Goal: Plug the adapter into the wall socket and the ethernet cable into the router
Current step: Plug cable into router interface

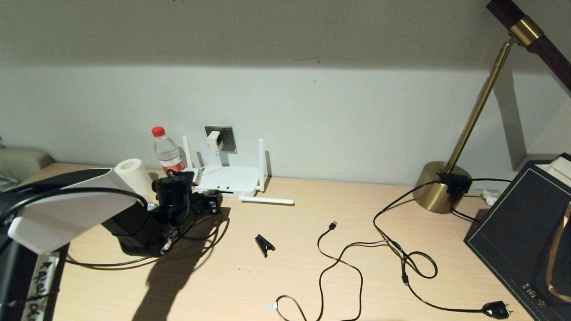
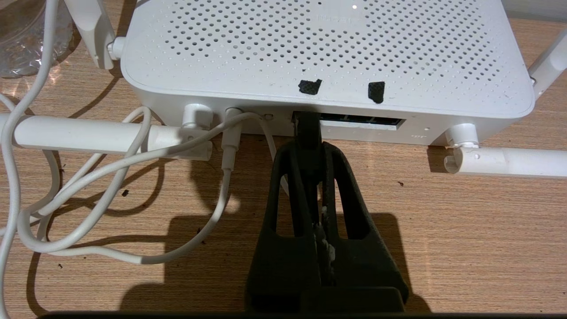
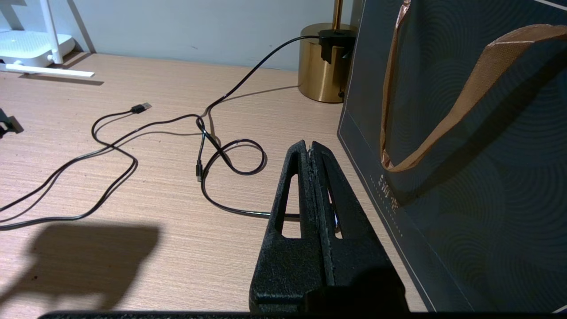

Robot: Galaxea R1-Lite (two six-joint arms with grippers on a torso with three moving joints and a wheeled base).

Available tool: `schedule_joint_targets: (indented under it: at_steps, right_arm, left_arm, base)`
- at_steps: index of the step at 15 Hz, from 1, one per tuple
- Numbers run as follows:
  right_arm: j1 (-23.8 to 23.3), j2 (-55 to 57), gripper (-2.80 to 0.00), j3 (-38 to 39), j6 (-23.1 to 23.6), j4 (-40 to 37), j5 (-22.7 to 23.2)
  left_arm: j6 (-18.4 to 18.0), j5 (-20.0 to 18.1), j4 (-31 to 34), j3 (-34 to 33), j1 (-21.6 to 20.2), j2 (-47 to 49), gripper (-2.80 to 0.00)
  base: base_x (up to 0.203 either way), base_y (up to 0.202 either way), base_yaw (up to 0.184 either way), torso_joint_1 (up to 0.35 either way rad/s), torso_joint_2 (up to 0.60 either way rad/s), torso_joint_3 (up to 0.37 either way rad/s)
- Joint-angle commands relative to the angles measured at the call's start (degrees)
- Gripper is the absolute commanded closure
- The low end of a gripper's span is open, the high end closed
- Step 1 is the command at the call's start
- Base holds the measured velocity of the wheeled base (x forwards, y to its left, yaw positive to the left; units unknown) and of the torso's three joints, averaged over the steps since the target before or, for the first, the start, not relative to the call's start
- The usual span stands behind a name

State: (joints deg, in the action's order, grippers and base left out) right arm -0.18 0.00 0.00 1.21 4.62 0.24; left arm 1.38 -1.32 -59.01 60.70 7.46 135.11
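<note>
1. Left gripper (image 2: 310, 146) clenched on thick black ethernet cable (image 2: 307, 129), plug tip at near-side port row of flat white router (image 2: 328, 53), long axis pointing straight in.
2. White cube adapter (image 1: 214, 141) seated in grey wall socket (image 1: 226, 138).
3. Right gripper (image 3: 310, 148) pressed closed, holding nothing, parked far right.

Just ahead of the black left gripper (image 2: 308, 133) sat the white, dot-perforated router (image 2: 328, 53); beneath lay tan wood-grain table (image 2: 465, 230).

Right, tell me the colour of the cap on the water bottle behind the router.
Red. The bottle cap shows best in the head view.
</note>
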Motion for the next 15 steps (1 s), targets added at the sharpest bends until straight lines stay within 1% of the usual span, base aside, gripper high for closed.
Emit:
schedule_joint_targets:
  at_steps: [1, 7, 15]
  right_arm:
    - [0.0, 0.1, 0.00, 1.7, 0.0, 0.0, 0.0]
    - [0.0, 0.1, 0.00, 1.7, 0.0, 0.0, 0.0]
    - [0.0, 0.1, 0.00, 1.7, 0.0, 0.0, 0.0]
  left_arm:
    - [0.0, 0.0, -0.2, 0.0, 0.0, 0.2, 0.00]
    - [0.1, 0.0, 0.9, 1.4, -0.3, 0.9, 0.00]
    - [0.1, 0.0, 0.8, 1.2, -0.3, 0.8, 0.00]
  base:
    - [0.000, 0.000, 0.000, 0.000, 0.00, 0.000]
    - [0.000, 0.000, 0.000, 0.000, 0.00, 0.000]
    - [0.000, 0.000, 0.000, 0.000, 0.00, 0.000]
